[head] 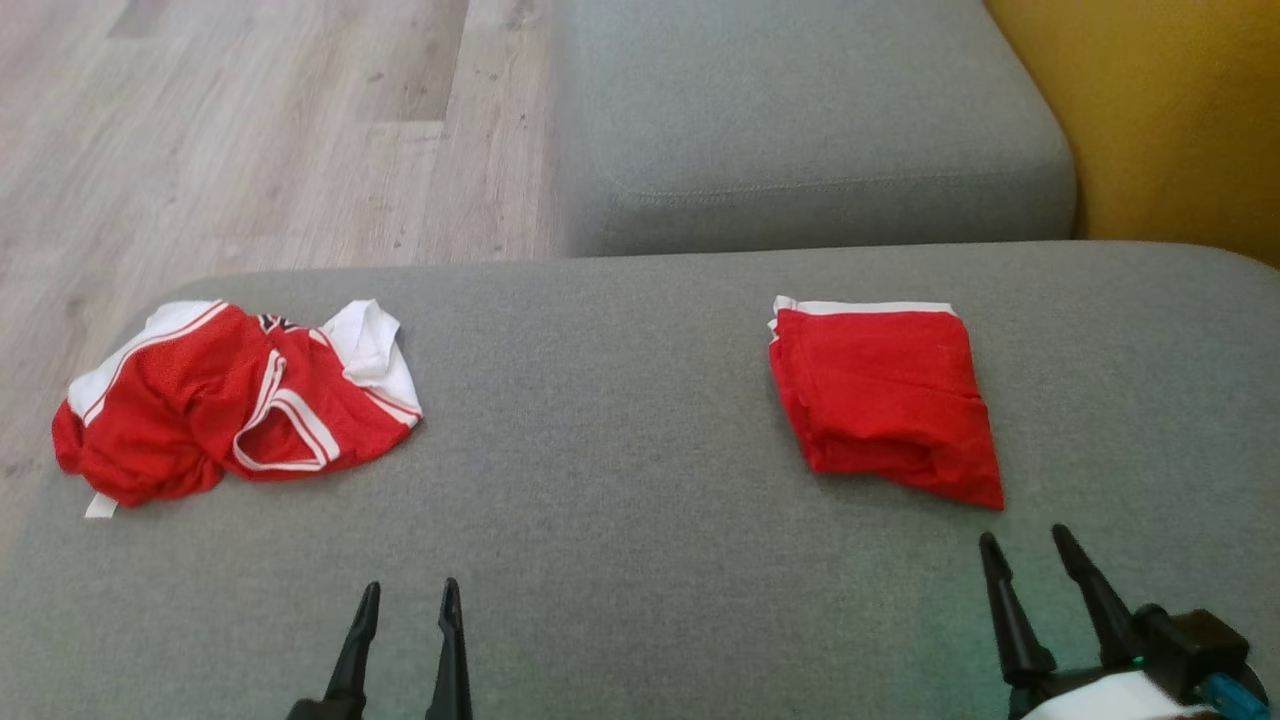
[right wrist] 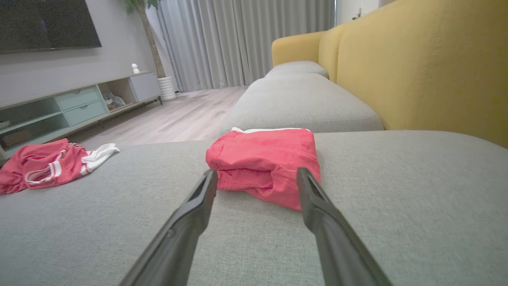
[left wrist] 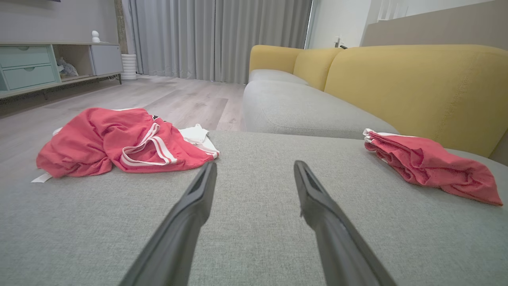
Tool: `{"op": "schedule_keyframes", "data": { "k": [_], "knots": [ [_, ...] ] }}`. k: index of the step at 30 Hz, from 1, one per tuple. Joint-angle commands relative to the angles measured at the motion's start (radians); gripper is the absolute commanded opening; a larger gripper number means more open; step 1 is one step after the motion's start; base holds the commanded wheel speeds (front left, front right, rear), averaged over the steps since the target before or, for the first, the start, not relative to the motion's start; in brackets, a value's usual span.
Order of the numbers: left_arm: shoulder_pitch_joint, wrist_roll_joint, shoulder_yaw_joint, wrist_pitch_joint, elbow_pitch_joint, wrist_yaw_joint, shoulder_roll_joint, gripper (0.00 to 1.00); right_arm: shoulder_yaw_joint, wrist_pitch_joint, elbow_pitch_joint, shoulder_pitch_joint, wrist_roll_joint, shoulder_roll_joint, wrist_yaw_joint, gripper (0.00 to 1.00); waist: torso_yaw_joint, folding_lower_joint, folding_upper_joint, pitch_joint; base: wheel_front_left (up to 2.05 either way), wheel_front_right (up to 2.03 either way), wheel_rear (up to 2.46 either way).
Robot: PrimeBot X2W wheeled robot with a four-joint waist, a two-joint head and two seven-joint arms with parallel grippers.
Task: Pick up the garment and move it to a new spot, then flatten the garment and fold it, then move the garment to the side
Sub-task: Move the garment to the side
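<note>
- Head view: a grey sofa cushion [head: 620,480] spans the near ground. A second grey cushion [head: 800,120] lies beyond it, with pale wood floor [head: 250,130] at the far left and a yellow backrest [head: 1170,110] at the far right.
- Two red garments lie on the near cushion, well apart. The crumpled garment [head: 200,400], trimmed in white, is at the left edge, and the folded garment [head: 885,400] is to the right.
- The left gripper [head: 411,584] sits near left and the right gripper [head: 1024,533] near right, close to the folded garment. Both point away, fingers parted, holding nothing.
- Left wrist view: the two fingers are spread wide over bare cushion. The crumpled garment is beyond them to the left and the folded one is at the far right. Grey curtains [left wrist: 218,35] and a cabinet [left wrist: 39,63] with pale green drawers stand behind.
- Right wrist view: the fingers are apart and empty, their tips at the folded garment's near edge; I cannot tell whether they touch it. A dark television [right wrist: 43,24] hangs on the left wall.
</note>
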Motion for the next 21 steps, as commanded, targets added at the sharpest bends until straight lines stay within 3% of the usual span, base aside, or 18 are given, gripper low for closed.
{"op": "schedule_keyframes", "data": {
  "k": [1,6,13,21],
  "knots": [
    [-0.037,0.017,0.02,-0.005,-0.029,-0.006,-0.004,1.0,0.002,-0.014,-0.022,-0.041,0.0,-0.013,-0.001,1.0,0.006,0.0,0.0,0.013,0.0,0.0,0.0],
    [-0.042,0.027,0.012,-0.005,-0.041,-0.005,-0.004,1.0,-0.02,-0.014,0.02,-0.074,0.021,-0.013,-0.001,1.0,0.015,0.0,0.0,0.04,0.0,0.0,0.0],
    [-0.056,0.045,-0.009,-0.005,-0.067,0.007,-0.004,1.0,-0.018,0.002,0.18,-0.231,0.055,-0.066,-0.001,1.0,0.026,0.0,0.0,0.105,0.0,0.0,0.0],
    [-0.111,0.045,-0.04,-0.005,-0.105,0.022,-0.004,1.0,-0.036,0.2,0.334,-0.489,0.17,-0.136,-0.001,1.0,0.029,0.0,0.0,0.232,0.0,0.0,0.0]
  ]
}}
